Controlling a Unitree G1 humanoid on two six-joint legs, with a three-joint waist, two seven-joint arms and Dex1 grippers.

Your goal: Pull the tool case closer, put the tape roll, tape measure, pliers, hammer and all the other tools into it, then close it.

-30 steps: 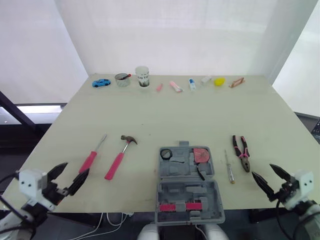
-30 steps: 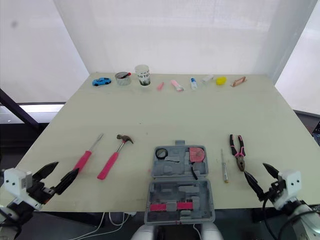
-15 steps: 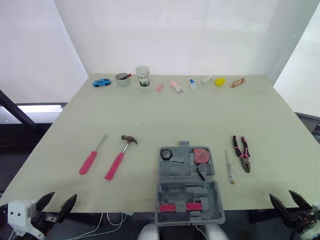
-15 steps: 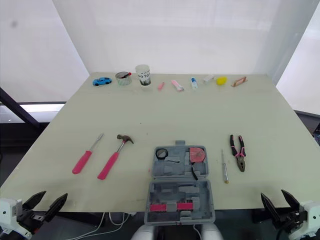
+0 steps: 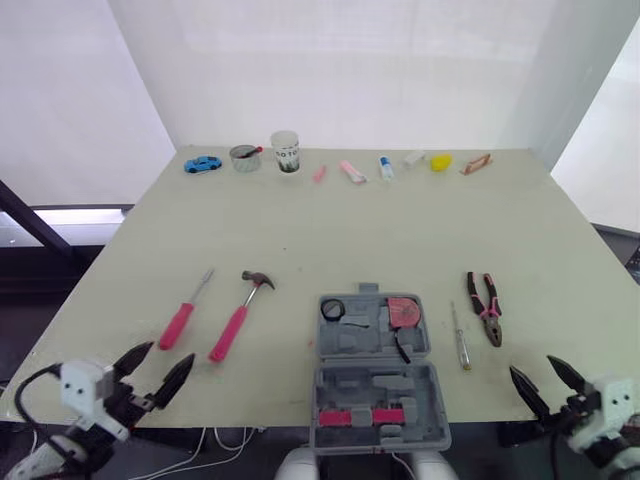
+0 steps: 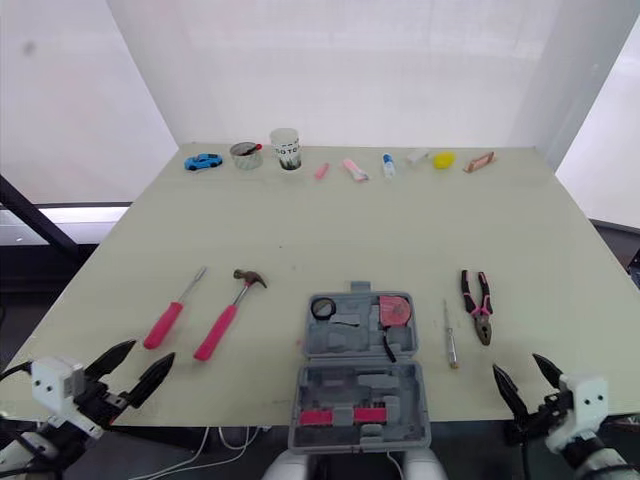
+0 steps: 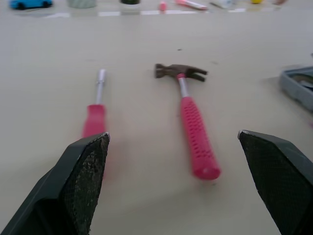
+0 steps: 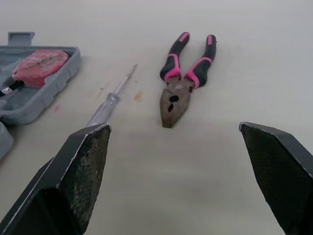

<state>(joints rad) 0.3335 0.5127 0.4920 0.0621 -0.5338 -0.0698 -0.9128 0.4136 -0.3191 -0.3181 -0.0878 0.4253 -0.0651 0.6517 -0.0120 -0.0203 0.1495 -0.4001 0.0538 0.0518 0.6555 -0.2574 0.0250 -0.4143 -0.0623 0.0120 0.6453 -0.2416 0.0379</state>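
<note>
Table (image 5: 400, 220) w/ open tool case (image 5: 345, 388); hammer (image 5: 232, 330) outside.

Grey tool case (image 5: 375, 385) open, centre front; hammer (image 5: 238, 318), pink screwdriver (image 5: 180, 320) left; pliers (image 5: 486, 307), clear screwdriver (image 5: 458, 335) right.

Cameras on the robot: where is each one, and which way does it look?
Left eye view: on the head, looking forward and down over the table and open tool case; left gripper and right gripper, both open, show at the near edge.
Right eye view: beside it, same scene.
Left wrist view: on the left wrist, looking along its fingers at the hammer and pink screwdriver.
Right wrist view: on the right wrist, looking along its fingers at the pliers and thin screwdriver.
Shared: both wrist views catch the tool case's edge.
</note>
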